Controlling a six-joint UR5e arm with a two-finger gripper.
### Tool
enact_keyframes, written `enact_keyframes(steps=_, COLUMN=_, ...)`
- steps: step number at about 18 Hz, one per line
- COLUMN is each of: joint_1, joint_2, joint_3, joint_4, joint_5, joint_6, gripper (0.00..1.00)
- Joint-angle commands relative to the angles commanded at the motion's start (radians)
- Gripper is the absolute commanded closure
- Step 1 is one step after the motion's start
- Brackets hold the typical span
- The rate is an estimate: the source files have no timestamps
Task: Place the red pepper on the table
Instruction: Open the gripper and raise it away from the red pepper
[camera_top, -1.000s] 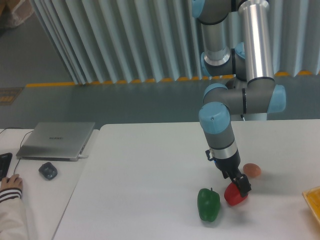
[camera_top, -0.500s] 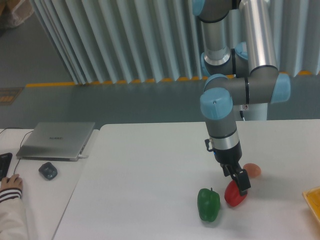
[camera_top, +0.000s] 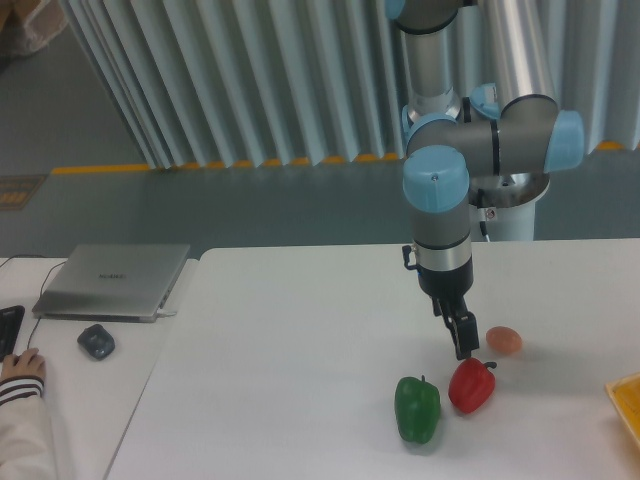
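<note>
On the table (camera_top: 300, 350) sit one red pepper (camera_top: 472, 386) and one green pepper (camera_top: 417, 408).

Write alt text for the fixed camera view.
A glossy red bell pepper sits on the white table beside a green bell pepper, with the robot arm's black two-finger gripper just above it. A small orange-pink egg-shaped object lies nearby.
</note>
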Motion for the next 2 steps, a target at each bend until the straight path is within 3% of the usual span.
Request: enact_keyframes(steps=2, joint_1=0.0, joint_2=0.0, joint_3=0.0, joint_4=0.006, joint_5=-0.006, joint_6=-0.002, gripper=0.0)
